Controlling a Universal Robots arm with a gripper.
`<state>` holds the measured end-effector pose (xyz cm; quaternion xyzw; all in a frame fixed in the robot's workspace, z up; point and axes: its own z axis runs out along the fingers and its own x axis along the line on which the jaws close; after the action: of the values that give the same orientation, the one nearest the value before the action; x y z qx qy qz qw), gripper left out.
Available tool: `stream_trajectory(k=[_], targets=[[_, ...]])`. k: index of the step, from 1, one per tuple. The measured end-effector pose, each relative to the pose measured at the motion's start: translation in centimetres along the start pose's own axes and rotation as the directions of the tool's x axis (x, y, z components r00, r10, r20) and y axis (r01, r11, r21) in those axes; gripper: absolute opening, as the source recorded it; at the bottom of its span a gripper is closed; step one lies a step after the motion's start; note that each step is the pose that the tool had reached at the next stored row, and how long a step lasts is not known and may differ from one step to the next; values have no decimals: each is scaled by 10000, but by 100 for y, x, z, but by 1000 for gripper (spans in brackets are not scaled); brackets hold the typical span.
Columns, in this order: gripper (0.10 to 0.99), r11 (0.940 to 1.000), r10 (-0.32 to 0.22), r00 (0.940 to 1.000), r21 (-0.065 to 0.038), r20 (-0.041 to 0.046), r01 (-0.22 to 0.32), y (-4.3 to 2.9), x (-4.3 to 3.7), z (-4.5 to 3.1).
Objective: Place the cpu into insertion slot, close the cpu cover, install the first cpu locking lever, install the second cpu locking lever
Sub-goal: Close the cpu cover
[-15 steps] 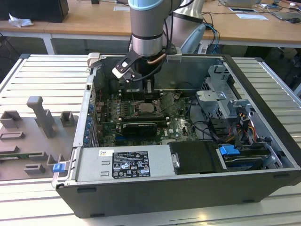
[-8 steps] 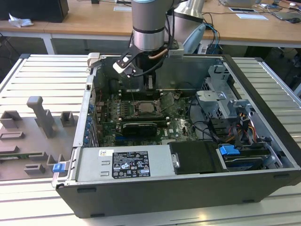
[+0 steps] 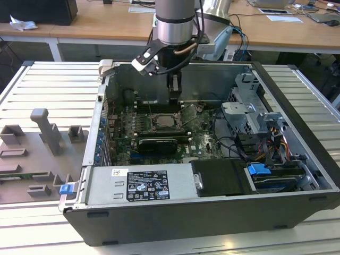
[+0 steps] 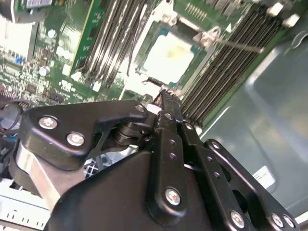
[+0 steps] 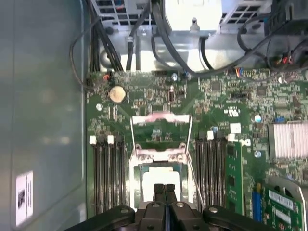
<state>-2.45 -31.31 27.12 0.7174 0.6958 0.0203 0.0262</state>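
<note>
You have the cpu (image 5: pixel 161 174) seated in the insertion slot (image 5: pixel 134 180). It lies flat with its pale metal top facing up and its edges square to the slot's rim. Being square, it has no long axis of its own.

The cpu cover (image 5: pixel 161 117) is not down over the chip. It stands open from the slot's edge on the side toward the coin cell (image 5: pixel 117 94), and its free edge points away from the slot toward that cell. Green board shows through its square window. You cannot tell from the wrist views how steeply it tilts.

In the second wrist view a thin metal lever (image 4: pixel 240 44) angles out from a corner of the slot and crosses the memory slots (image 4: pixel 226 62) beside it. Those memory slots flank the insertion slot on two sides, with their length parallel to the slot's sides.

Your gripper (image 5: pixel 164 186) points down into the open computer case (image 3: pixel 186 223). Its two fingers are pressed together with nothing between them. The tips hang in the air above the slot and the chip. They touch neither the chip nor the rim. In the exterior view the gripper (image 3: pixel 173 102) hangs just above the slot.
</note>
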Motion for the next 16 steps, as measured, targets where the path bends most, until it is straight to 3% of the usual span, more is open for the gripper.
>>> stream_trajectory(k=[6, 9, 16], targets=[[106, 10000, 0, 10000, 83, 2, 0, 204, 6, 29], [106, 9998, -1, 10000, 174, -6, 1, 396, 12, 63], [106, 9996, -11, 10000, 278, -6, 11, 565, 17, 127]])
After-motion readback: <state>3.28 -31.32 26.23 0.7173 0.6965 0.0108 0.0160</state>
